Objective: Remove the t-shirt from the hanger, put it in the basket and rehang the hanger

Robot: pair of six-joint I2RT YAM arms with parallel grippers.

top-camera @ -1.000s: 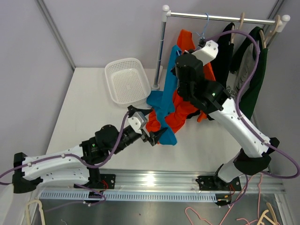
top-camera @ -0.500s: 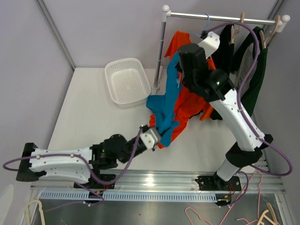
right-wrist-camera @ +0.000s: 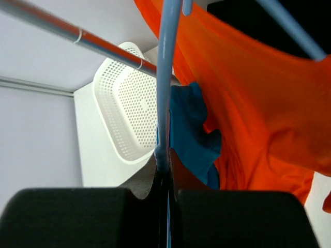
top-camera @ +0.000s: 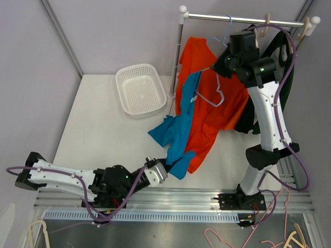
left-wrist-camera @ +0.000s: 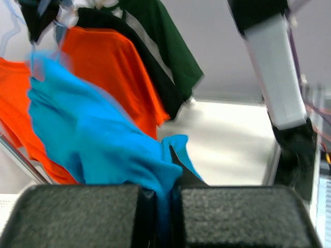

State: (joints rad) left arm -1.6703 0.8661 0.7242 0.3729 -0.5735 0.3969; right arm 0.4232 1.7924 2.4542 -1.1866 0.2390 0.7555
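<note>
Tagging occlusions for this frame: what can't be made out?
- Top view: left claw tips buried in the blue t-shirt.
- Left wrist view: t-shirt blurred, hanger contact unreadable.
- Right wrist view: hanger's upper end cut off by top edge.

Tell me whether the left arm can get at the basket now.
Probably yes: the table between the left arm and the basket lies bare. But its jaws are shut on the blue shirt, which would drag along unless released.
</note>
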